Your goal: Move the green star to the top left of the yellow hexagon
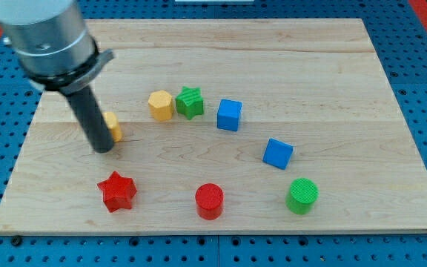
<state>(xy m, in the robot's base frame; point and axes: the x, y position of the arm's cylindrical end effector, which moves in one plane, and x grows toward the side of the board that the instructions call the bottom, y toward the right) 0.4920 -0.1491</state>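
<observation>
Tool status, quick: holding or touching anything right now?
My tip: no jaws, a bare rod, holding nothing. It stands right beside a partly hidden yellow block, contact unclear, well to the view's left of the green star and yellow hexagon.

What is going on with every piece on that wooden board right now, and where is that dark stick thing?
my tip: on the board, at the view's left, covering part of a yellow block
yellow block: partly hidden behind the rod
yellow hexagon: touching the green star
green star: right of the hexagon
blue cube: alone
blue cube: alone
green cylinder: upright
red cylinder: upright
red star: alone
</observation>
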